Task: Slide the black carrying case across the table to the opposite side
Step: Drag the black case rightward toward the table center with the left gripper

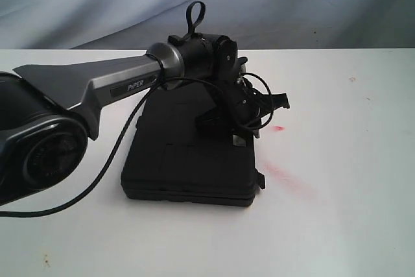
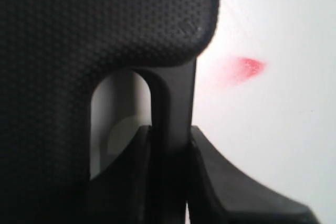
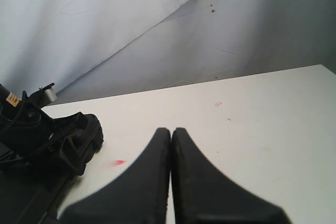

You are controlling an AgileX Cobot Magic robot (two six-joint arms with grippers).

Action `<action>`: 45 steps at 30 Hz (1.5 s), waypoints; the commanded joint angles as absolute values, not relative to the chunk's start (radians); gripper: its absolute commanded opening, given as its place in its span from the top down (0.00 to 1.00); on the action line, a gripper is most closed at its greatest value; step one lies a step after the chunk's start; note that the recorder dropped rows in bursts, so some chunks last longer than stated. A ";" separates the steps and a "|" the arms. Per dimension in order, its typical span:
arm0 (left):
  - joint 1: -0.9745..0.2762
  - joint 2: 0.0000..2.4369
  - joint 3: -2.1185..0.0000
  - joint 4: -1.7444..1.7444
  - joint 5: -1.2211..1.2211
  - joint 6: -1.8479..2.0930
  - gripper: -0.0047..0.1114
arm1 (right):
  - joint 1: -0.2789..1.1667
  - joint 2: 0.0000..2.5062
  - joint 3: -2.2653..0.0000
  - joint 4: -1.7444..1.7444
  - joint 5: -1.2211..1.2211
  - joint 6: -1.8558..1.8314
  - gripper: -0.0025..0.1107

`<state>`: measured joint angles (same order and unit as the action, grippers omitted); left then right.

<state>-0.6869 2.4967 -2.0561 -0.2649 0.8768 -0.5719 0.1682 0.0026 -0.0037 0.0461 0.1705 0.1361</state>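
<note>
Exterior: case [image 1: 188, 160] lies flat on the counter [image 1: 343, 225], about mid-scene and slightly left of centre. The left arm [image 1: 97, 85] comes in from the left, and the left tool [image 1: 235, 131] sits down on the case's right edge. A red smear [image 1: 285, 176] marks the counter just right of the case. The right tool is out of shot here.

Left wrist: left tool [image 2: 168, 148] is clamped on the handle bar [image 2: 176, 93], with one finger inside the handle slot [image 2: 118, 114] and the other on the outer side. The shell is pebbled matte plastic.

My read on handling: it's a stiff moulded shell with a wide flat base, so it should slide on the smooth counter without tipping. The bar is the right place to hold. That grip is on one edge, though, so the case may yaw under drag (keep the pull in line with the case centre).

Right wrist: right tool [image 3: 170, 182] has its fingers pressed together with nothing between them. It is over bare counter [image 3: 273, 124], to the right of the case [image 3: 21, 203] and clear of it.

Containers: the case is the only one. Its lid is down and the contents aren't visible, so I can't call the weight (assume it's loaded).
</note>
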 commanded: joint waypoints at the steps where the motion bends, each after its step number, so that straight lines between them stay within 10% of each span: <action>1: -0.698 2.520 -2.064 -0.348 0.810 -0.630 0.96 | 0.161 0.000 0.000 0.046 0.169 0.131 0.98; 20: -0.698 2.538 -2.064 -0.358 0.752 -0.639 0.94 | 0.161 0.000 0.000 0.046 0.169 0.131 0.98; 34: -0.698 2.538 -2.064 -0.389 0.745 -0.599 0.54 | 0.161 0.000 0.000 0.046 0.169 0.131 0.98; 45: -0.698 2.538 -2.064 -0.366 0.771 -0.599 0.59 | 0.161 0.000 0.000 0.046 0.169 0.131 0.98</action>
<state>-0.6915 2.5111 -2.0714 -0.3083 0.8308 -0.5899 0.1682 0.0026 -0.0037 0.0461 0.1705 0.1361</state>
